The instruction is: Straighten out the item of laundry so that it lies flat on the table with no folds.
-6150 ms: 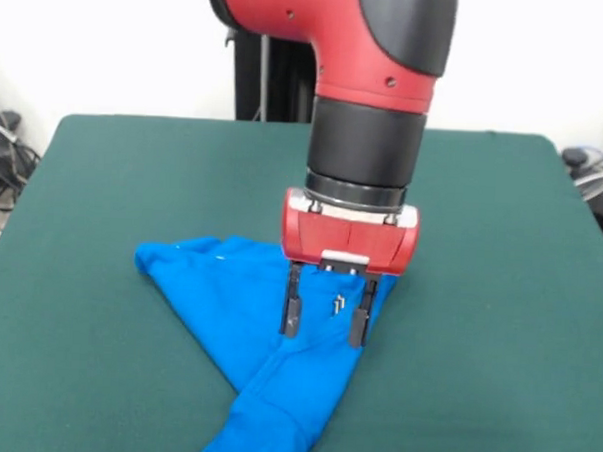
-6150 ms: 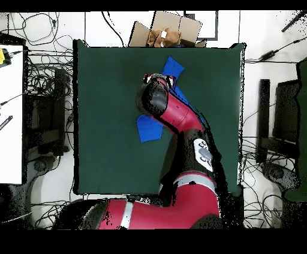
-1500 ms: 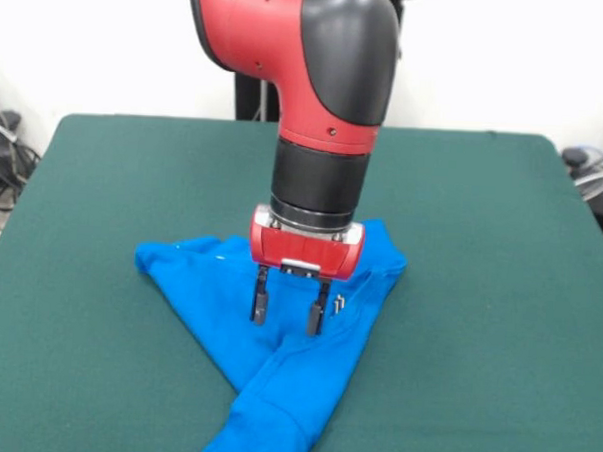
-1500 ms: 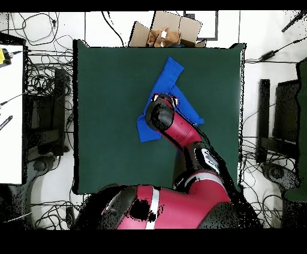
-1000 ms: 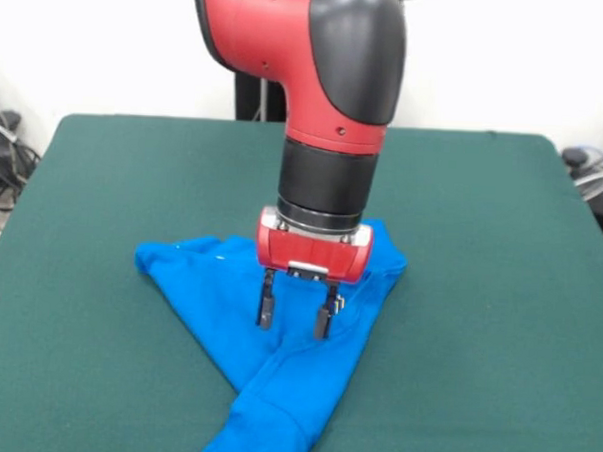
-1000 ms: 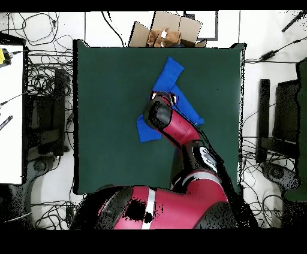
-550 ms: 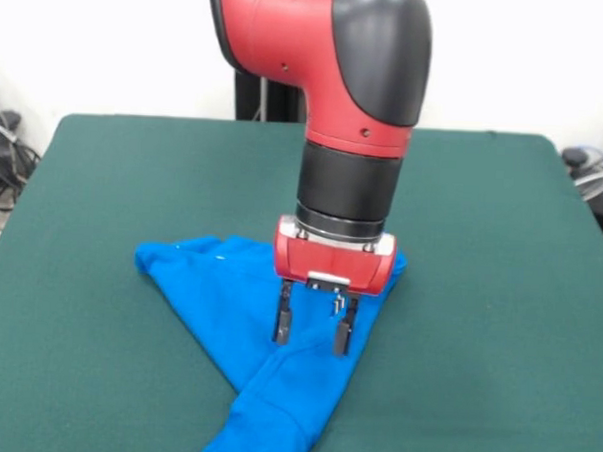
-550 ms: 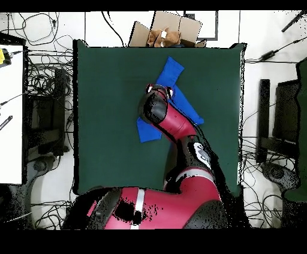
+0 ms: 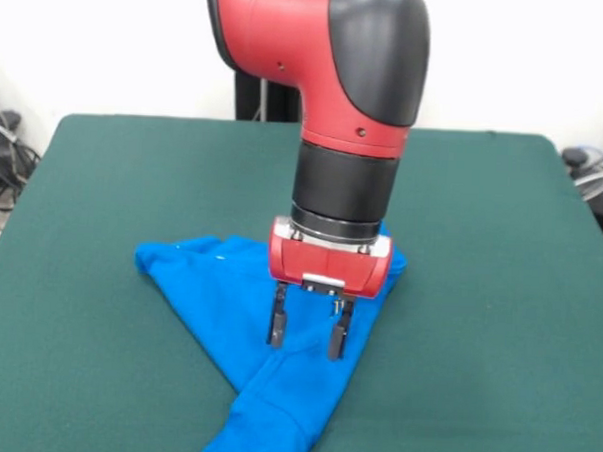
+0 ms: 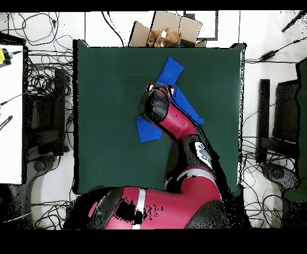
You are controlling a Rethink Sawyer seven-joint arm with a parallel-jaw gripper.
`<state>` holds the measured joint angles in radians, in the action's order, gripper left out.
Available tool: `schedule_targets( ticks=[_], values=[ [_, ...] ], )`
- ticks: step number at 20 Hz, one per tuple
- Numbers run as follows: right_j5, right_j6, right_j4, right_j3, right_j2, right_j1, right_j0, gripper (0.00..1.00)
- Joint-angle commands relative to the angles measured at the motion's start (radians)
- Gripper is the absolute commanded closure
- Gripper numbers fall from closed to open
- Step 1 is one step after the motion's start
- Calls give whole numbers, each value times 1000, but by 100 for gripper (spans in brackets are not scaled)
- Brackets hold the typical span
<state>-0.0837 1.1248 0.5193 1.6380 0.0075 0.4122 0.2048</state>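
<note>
- My tool (image 9: 308, 332) hangs wide, empty, over the folded T-shirt (image 9: 224, 288), apparently just clear.
- Risk: pinching both layers drags the fold across the surface (image 9: 113, 178).

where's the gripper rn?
Front view: the gripper is open, fingers pointing down over the middle of the folded blue T-shirt, near the centre of the green table. Contact with the fabric is unclear.

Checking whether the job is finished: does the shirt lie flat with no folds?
No, the T-shirt is folded over itself into a V shape under the open gripper.
</note>
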Motion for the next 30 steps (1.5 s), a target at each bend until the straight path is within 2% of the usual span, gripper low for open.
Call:
schedule_targets(
  ticks=[1, 11, 21, 30],
  values=[
    [-20, 320, 9, 28, 96, -14, 32, 0],
    [-65, 324, -34, 46, 139, -34, 83, 0],
    [-75, 272, 28, -46, 61, -132, 12, 0],
    [-91, 284, 50, -81, 45, -169, -19, 0]
  ],
)
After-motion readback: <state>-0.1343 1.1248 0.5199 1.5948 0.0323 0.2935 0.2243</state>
